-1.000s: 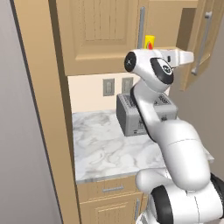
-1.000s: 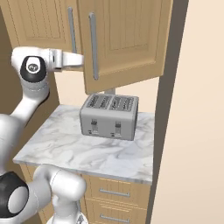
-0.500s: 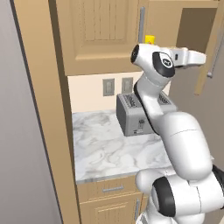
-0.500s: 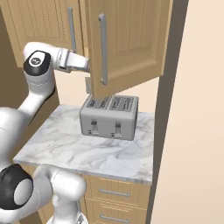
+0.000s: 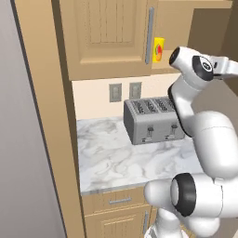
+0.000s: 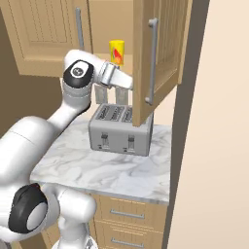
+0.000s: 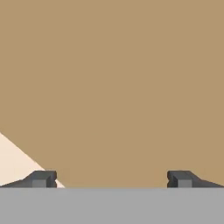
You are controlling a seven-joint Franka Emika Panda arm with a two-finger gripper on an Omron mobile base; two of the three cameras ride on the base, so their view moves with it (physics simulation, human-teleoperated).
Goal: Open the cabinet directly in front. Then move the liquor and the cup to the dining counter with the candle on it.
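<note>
Right, the cabinet (image 6: 155, 63) is partly dealt with: I see its right door (image 6: 158, 53) swung out toward me, standing edge-on in the right base view with its long silver bar handle (image 6: 151, 61) facing out, while the left door (image 5: 109, 35) looks shut flat. That opens up the shelf, and I can pick out the yellow cup (image 6: 116, 52) standing upright inside, its red-orange mark showing, just past the edge of the left door in the left base view (image 5: 158, 49). The liquor bottle I cannot find from these angles, so it may sit deeper in or behind a door. By my reckoning the opening step is roughly done, and both carries to the dining counter are still ahead; nothing has left the shelf.

Now the gripper (image 7: 111, 179): in the hand view its two dark fingertips (image 7: 41, 178) stand spread as wide as they go, nothing between them, facing a plain tan wood panel up close. I'm holding nothing, and I cannot tell whether the tips touch that panel. Below, a silver four-slot toaster (image 6: 121, 129) sits on the short marble counter (image 6: 78, 165).
</note>
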